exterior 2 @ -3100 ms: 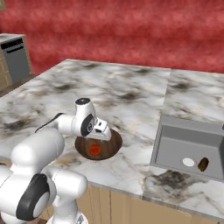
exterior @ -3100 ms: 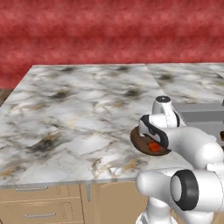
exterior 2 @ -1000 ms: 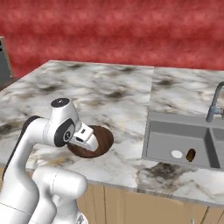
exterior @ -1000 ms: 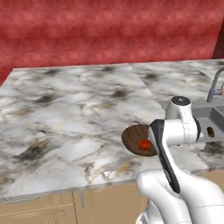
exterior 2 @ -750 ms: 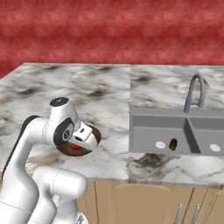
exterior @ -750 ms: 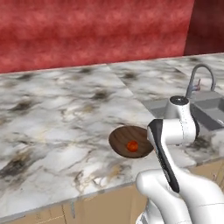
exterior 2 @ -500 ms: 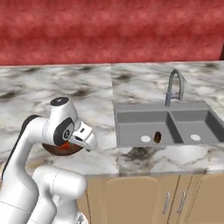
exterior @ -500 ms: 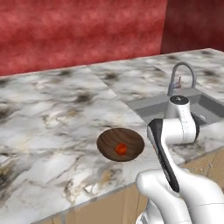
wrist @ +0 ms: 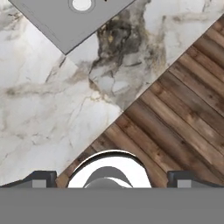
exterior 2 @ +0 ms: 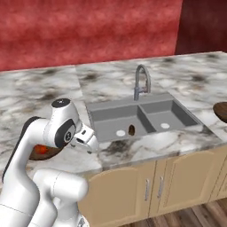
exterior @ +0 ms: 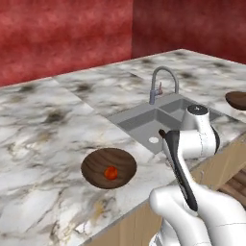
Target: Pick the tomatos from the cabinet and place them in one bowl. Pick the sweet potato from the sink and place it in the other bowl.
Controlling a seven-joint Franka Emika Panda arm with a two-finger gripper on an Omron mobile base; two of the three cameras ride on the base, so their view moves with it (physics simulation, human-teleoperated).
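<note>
A red tomato (exterior: 111, 173) lies in one dark wooden bowl (exterior: 108, 162) on the marble counter left of the sink (exterior: 144, 120). In the right base view my arm half hides that bowl (exterior 2: 39, 154) and its tomato (exterior 2: 42, 149). The brown sweet potato (exterior 2: 131, 130) lies in the sink's left basin (exterior 2: 111, 117). The other bowl (exterior 2: 221, 111) stands at the far right of the counter (exterior: 237, 99). My gripper (exterior 2: 92, 145) hangs open and holds nothing over the counter's front edge, between bowl and sink. Its fingertips (wrist: 40, 179) stand wide apart. The cabinet is in view.
A curved grey faucet (exterior 2: 141, 82) rises behind the sink. Below the counter edge are tan cupboard doors (exterior 2: 146, 188) and a wooden floor (wrist: 175, 109). A red wall backs the counter. The hand view catches a sink corner (wrist: 65, 26) near a drain.
The base has turned to the right, so both views shifted: the sink is now central and the far-right bowl has come into view. The gripper stays open and empty.
</note>
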